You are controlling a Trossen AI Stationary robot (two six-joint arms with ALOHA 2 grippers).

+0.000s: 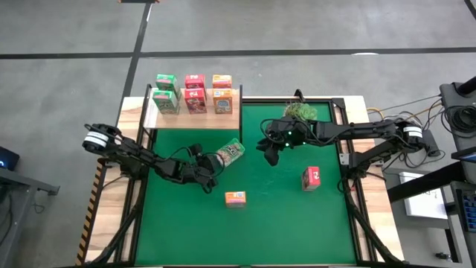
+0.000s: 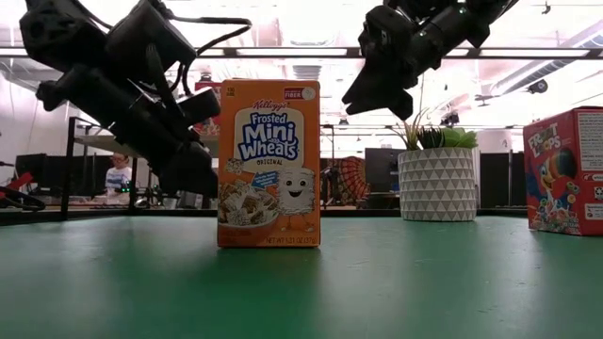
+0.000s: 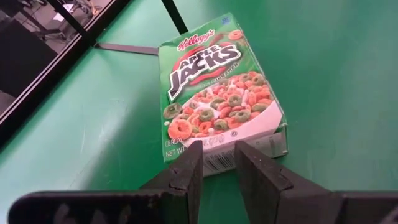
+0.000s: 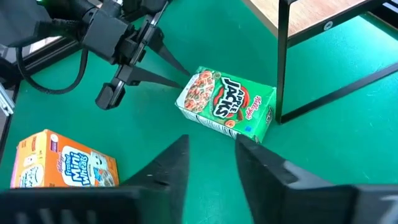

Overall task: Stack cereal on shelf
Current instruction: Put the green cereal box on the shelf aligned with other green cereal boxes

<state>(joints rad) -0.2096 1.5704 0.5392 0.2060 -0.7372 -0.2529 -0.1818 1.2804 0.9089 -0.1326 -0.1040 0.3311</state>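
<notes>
**Apple Jacks box lying flat in front of the shelf**

The green Apple Jacks box (image 1: 233, 151) lies face-up on the mat, just beside the shelf (image 1: 195, 117) upright, open green mat (image 1: 282, 216) around its other edges. Left gripper (image 3: 217, 163) hovers at the box's bottom edge, fingers slightly parted, gripping nothing. Right gripper (image 1: 269, 151) hangs near the box, fingers parted, empty. Frosted Mini Wheats box (image 1: 235, 197) stands well apart.
</notes>
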